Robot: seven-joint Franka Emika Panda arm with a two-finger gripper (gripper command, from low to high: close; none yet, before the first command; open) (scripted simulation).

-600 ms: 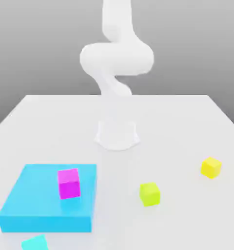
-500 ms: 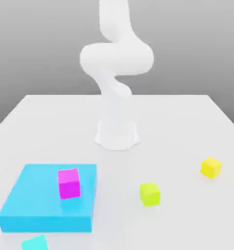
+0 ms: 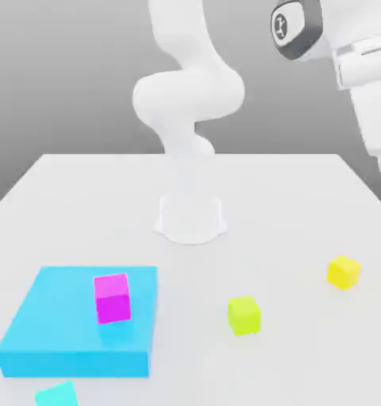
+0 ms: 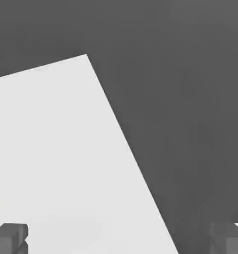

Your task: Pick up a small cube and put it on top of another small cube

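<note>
My gripper (image 4: 119, 240) wide open, holding nothing, at the exterior view's upper right, above the yellow cube (image 3: 344, 273) at right

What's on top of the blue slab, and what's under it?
The magenta cube sits on the blue slab. Whatever may be under the slab is covered by it, so I cannot tell.

A matt, plain-coloured golden-yellow cube (image 3: 344, 273), smooth-faced, well away from a smooth matt blue slab (image 3: 82, 321) on a smooth tabletop (image 3: 281, 206).
</note>
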